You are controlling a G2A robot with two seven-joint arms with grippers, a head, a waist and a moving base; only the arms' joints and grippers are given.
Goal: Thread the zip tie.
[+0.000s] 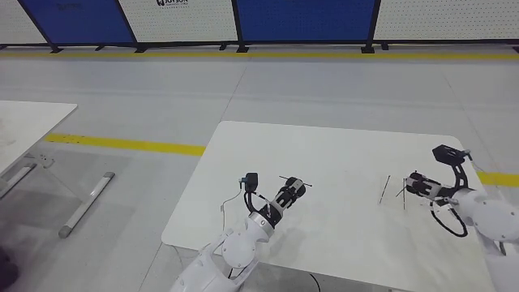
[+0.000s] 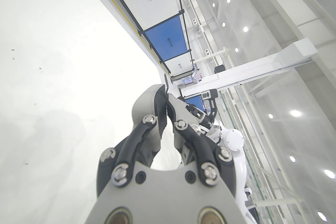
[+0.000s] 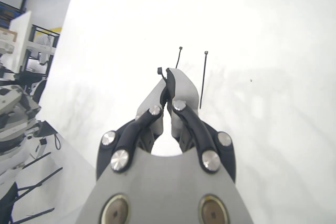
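My left gripper (image 1: 292, 188) (image 2: 166, 96) is over the front left part of the white table (image 1: 340, 150), shut on a thin black zip tie (image 2: 166, 82) that sticks out past its fingertips. Near the table's right side, my right gripper (image 1: 411, 185) (image 3: 166, 75) is shut on another black zip tie, whose head (image 3: 159, 70) pokes out at the tip. Just ahead of that gripper, two more zip ties lie flat on the table, both nearly straight (image 3: 203, 79) (image 1: 403, 195). The two grippers are far apart.
The table's left edge (image 1: 190, 186) and front edge lie close to the left arm. A second white table (image 1: 24, 126) stands far to the left across bare floor. Blue and white panels (image 1: 304, 4) line the back.
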